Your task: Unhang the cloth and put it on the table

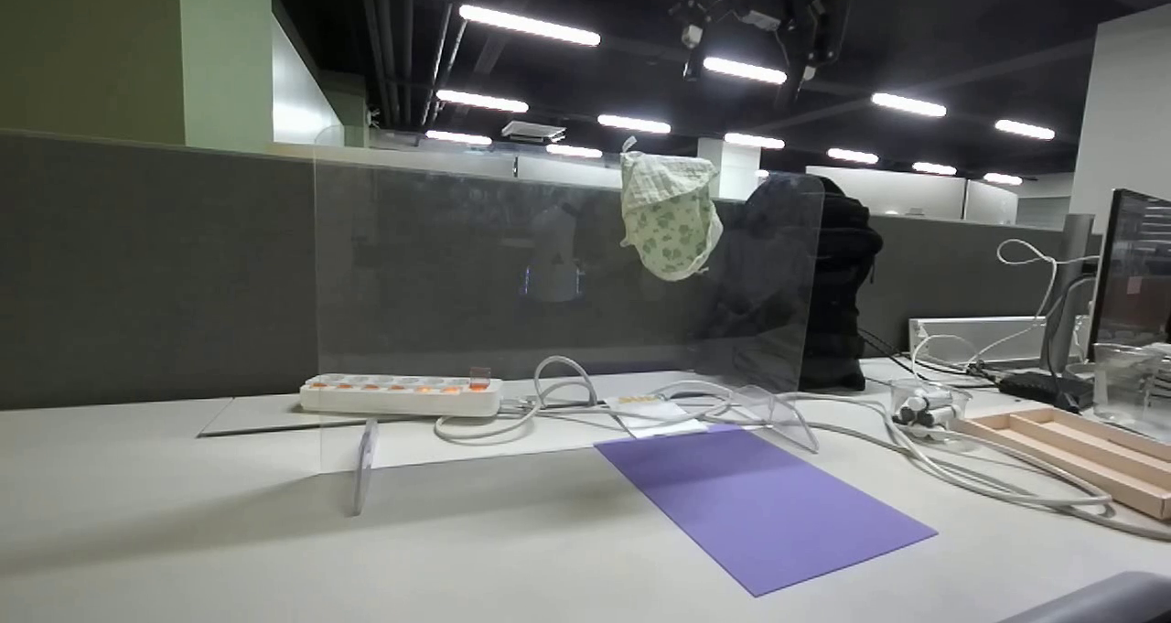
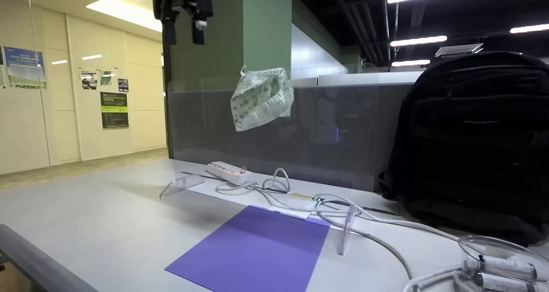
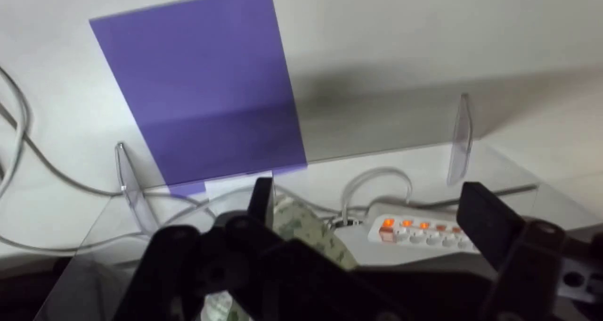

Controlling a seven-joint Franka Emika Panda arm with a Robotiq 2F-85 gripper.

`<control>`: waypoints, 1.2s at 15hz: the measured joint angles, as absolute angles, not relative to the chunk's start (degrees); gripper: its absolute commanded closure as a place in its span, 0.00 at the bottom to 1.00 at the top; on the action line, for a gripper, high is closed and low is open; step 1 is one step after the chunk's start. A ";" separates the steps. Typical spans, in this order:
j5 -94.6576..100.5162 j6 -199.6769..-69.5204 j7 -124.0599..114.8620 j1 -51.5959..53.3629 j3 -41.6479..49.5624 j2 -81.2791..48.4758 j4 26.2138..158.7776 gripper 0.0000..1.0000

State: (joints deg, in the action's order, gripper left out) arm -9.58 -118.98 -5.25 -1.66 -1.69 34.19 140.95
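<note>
1. I've got a dark ceiling (image 1: 567,76) overhead, strip lights (image 1: 531,26) blazing in rows, pipes (image 1: 376,37) running along it, a pale boxy fixture (image 1: 533,132) up there too.
2. Across the back in both exterior views, a dark grey partition (image 1: 155,266), and over its top I'm catching white panels (image 1: 924,187)!
3. Above it rises a green-painted wall (image 2: 268,22), two faces meeting at a corner, one olive-dark, the other lighter.
4. In an exterior view I spot a cream wall (image 2: 148,131) with posters (image 2: 114,112), brownish floor (image 2: 64,170) at its foot, a ceiling recess (image 2: 133,13) glowing.
5. And at the far right, a pale upright (image 1: 1134,102), wall or column, I can't tell.
</note>
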 measured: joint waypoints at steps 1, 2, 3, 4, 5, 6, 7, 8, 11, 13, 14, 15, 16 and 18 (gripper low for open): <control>-9.63 -122.83 -5.40 -2.29 -1.19 32.75 140.58 0.00; -9.62 -124.92 -6.03 -2.99 -0.79 31.59 139.94 0.00; -9.57 -125.22 -5.81 -3.30 -0.56 30.97 139.44 0.00; -9.57 -125.20 -5.56 -3.21 -0.40 30.80 139.56 0.00; -9.57 -125.20 -5.55 -3.04 -0.48 30.83 139.73 0.00; -9.57 -125.20 -5.55 -2.86 -0.53 30.84 139.79 0.00; -9.57 -125.20 -5.55 -2.78 -0.50 30.83 139.83 0.00; -9.08 -125.92 -5.73 -2.89 -0.57 30.81 139.94 0.00; -7.69 -137.88 -6.05 -5.60 0.66 26.10 140.57 0.00; -6.96 -147.96 -6.19 -8.11 2.11 20.36 140.31 0.00; -6.84 -151.95 -6.25 -8.93 2.76 17.53 139.95 0.00; -6.89 -155.20 -6.21 -9.26 3.50 14.62 139.21 0.00; -7.27 -157.64 -5.84 -9.12 4.16 11.91 138.35 0.00; -9.63 -160.00 -3.23 -7.80 4.98 7.74 136.53 0.00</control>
